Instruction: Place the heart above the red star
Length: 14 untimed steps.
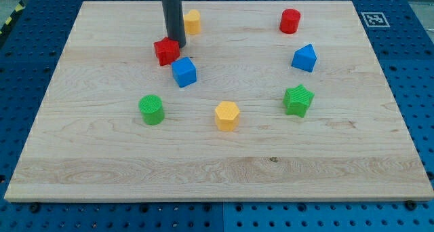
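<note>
One yellow heart (193, 21) | small, beside my tip (178, 46) | red star (166, 51) touching tip | no jaws

Yellow heart (193, 21) above-right of red star (166, 51)
</note>
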Each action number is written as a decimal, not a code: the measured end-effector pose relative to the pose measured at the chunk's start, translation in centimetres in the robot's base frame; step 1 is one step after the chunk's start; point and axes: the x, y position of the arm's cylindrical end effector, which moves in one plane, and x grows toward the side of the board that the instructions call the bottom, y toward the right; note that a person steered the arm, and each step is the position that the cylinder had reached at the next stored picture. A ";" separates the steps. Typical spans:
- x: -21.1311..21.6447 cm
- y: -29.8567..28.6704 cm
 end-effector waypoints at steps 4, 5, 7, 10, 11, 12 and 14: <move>-4.2 6.7; -5.6 6.3; -7.4 4.3; -5.4 0.4; -4.8 0.4; -4.8 5.3; -3.7 9.7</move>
